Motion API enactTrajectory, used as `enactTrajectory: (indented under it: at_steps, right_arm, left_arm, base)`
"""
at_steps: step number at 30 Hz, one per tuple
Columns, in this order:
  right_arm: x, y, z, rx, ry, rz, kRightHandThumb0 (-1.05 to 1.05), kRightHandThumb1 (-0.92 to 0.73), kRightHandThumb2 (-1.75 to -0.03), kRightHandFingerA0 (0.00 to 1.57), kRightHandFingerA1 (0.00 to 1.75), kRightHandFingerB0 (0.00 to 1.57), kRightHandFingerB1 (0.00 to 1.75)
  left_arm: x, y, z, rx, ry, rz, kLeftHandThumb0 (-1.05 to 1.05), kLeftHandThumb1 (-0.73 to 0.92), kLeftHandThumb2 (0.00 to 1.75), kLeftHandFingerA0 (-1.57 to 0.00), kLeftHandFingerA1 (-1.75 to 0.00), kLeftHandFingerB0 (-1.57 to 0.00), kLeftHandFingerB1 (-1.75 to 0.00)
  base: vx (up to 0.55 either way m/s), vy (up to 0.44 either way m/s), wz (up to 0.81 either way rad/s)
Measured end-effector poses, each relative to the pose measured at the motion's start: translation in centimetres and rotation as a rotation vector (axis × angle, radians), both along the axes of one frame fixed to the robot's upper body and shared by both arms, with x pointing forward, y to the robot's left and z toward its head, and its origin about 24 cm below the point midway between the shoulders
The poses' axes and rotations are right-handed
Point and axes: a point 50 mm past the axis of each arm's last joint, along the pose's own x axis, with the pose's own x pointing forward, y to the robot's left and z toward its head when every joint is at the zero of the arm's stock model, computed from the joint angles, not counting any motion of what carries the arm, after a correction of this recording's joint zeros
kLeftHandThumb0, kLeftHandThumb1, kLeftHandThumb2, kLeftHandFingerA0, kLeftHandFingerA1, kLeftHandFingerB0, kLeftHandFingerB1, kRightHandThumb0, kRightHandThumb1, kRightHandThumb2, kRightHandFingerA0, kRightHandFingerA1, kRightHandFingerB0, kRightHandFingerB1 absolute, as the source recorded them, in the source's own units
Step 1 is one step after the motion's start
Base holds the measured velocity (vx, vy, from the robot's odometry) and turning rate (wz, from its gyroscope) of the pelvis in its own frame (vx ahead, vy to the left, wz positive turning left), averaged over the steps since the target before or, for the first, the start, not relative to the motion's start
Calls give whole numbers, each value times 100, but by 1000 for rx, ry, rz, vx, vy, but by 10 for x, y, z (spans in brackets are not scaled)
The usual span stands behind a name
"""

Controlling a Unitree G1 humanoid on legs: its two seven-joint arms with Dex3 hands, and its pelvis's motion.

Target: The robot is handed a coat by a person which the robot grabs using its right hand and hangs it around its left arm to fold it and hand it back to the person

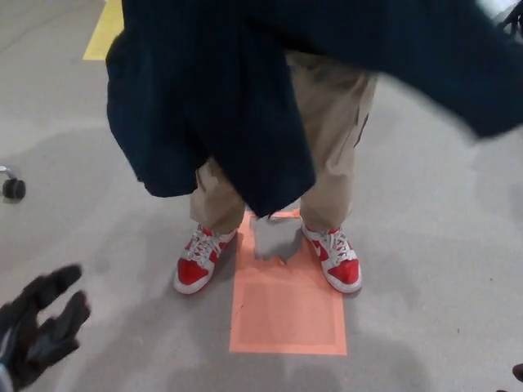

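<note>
A dark navy coat (221,98) hangs across the top of the head view, spread from the upper left to the blurred upper right. It covers the upper legs of a person in tan trousers (331,139) and red and white shoes (196,261). What holds the coat at its top is out of frame. My left hand (37,327) is low at the bottom left, black, with its fingers apart and nothing in it, well below and left of the coat. Only the fingertips of my right hand show, at the bottom right edge.
An orange taped rectangle (286,314) marks the grey floor between the person's feet. A yellow floor stripe (102,33) lies at the top left. A chair caster (11,188) sits at the left edge.
</note>
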Motion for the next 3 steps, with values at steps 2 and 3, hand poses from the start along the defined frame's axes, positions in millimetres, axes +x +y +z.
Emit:
enactTrajectory:
  at_steps: [2,3]
  right_arm:
    - [0,0,0,-1,2,0,-69,-63,-94,0,19,4,22]
    - [0,0,0,-1,2,0,-69,-63,-94,0,19,4,22]
  left_arm:
    - [-9,7,-6,7,42,24,-65,73,104,0,-34,0,-32]
    - [-10,8,-7,9,48,27,-65,73,104,0,-34,0,-32]
  base:
    - [0,0,0]
    - [0,0,0]
